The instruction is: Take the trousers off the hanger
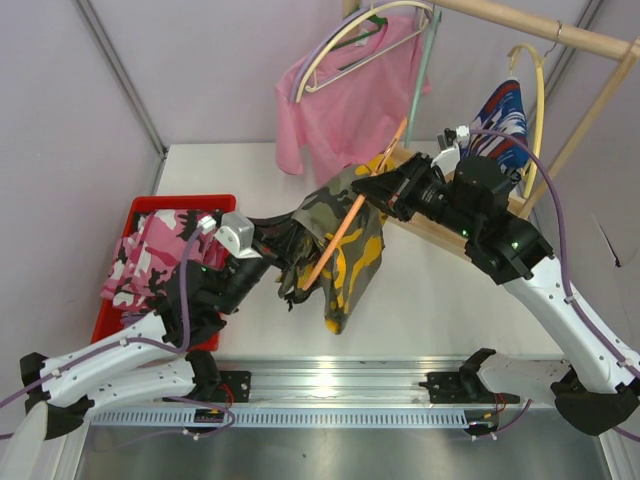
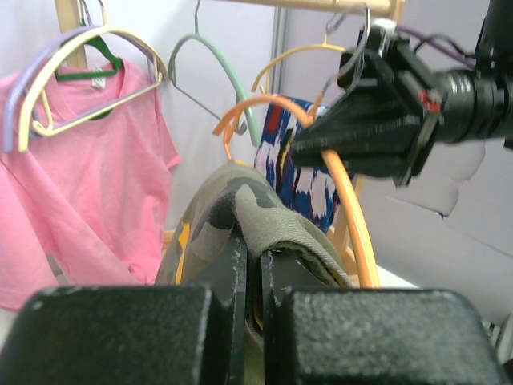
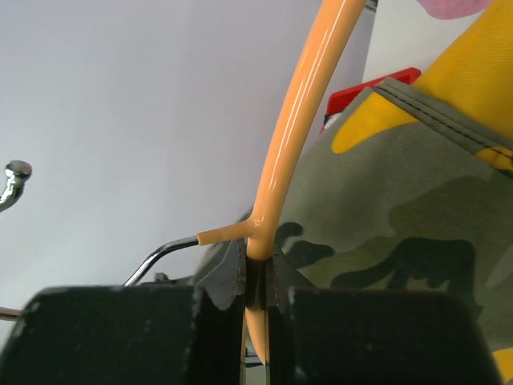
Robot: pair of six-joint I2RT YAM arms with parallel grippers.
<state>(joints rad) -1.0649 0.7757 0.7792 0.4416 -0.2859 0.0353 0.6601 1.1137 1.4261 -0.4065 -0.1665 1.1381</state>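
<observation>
Cloth filled the red bin (image 1: 165, 203) at the far left, where pink-and-black camouflage trousers (image 1: 150, 255) lay heaped, off any hanger. Just right of it, the left gripper (image 1: 288, 248) was pinched shut on a fold of the yellow-olive camouflage trousers (image 1: 352, 262); in the left wrist view the olive fabric bulged up between the closed jaws. This pair hung above the table's middle, draped over the orange hanger (image 1: 345, 225). Its long axis ran from the pinched edge on the left, up over the hanger arm, then down to the loose legs on the near right. The hanger itself slanted from near-left to far-right. The right gripper (image 1: 385, 190) was clamped on that hanger at its neck, where the metal hook began. Farther right, blue-printed trousers (image 1: 500, 125) hung on a yellow hanger (image 1: 538, 95) from the wooden rail (image 1: 540, 30), with the pink T-shirt (image 1: 335, 110) to their left.

The trousers looked light, limp and likely to bunch, so a grip on a hem or waistband fold seemed best. The smooth hanger should have let them slide off sideways.
</observation>
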